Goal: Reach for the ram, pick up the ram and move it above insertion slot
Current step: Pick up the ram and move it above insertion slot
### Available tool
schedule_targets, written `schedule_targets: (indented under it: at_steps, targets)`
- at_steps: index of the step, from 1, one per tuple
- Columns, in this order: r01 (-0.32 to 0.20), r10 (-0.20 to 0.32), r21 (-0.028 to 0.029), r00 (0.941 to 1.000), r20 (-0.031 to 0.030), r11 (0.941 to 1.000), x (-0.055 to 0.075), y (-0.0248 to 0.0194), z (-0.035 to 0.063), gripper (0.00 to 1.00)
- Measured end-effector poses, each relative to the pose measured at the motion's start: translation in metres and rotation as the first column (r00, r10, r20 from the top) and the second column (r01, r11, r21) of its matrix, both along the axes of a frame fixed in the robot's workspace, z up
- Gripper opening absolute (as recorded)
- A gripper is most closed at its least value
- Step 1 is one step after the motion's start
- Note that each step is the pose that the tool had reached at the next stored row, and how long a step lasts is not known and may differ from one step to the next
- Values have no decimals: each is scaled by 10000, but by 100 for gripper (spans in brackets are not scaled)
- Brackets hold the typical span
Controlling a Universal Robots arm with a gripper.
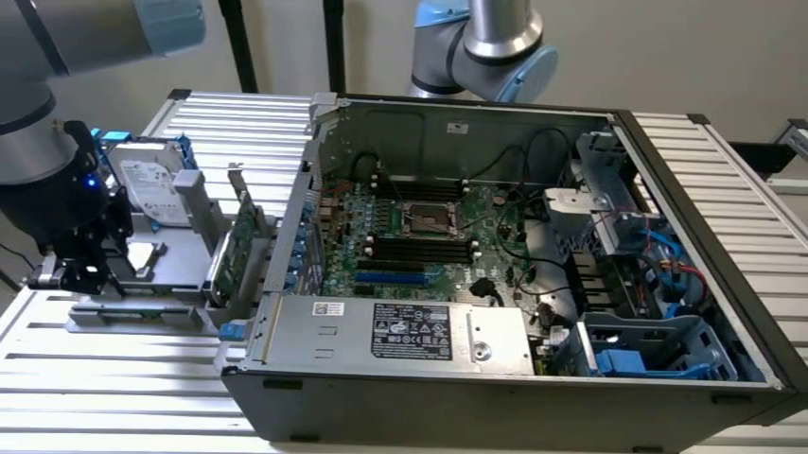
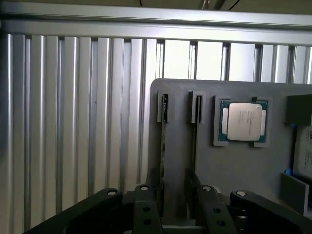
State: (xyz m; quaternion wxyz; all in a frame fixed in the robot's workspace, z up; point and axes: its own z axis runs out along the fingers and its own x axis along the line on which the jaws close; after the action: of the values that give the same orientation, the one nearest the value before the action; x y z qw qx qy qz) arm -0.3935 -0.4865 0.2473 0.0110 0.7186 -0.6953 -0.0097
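Your gripper point(image 1: 79, 274) hangs low over the grey holder tray point(image 1: 139, 317) at the exterior view's left, just outside the open computer case point(image 1: 505, 407). In the wrist view the claw stands apart, and the ram point(image 2: 164, 141) — a slim stick standing on edge in a slot of the tray — runs between its two fingers point(image 2: 148, 217); you cannot tell whether either finger touches it. A second stick point(image 2: 196, 136) lies parallel just beside the first, and a processor chip point(image 2: 242, 122) sits in its own recess beyond that. The tray rests on the slatted aluminium table point(image 2: 73, 122). In the exterior view a hard drive point(image 1: 146, 184) stands upright at the tray's far end, and a green expansion card point(image 1: 240, 251) stands on edge between the tray and the case. The ram sits well apart from the motherboard point(image 1: 417, 213) — its dark memory slots point(image 1: 423, 251) lie inside the case, to the right of the gripper.
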Motion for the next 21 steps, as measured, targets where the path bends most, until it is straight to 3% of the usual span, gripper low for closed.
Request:
schedule_targets:
  at_steps: [8,21]
  targets:
    - [0,0,0,10000,-1,10000,4,-51,-145,36]
    - [0,0,0,10000,0,10000,31,-77,-382,36]
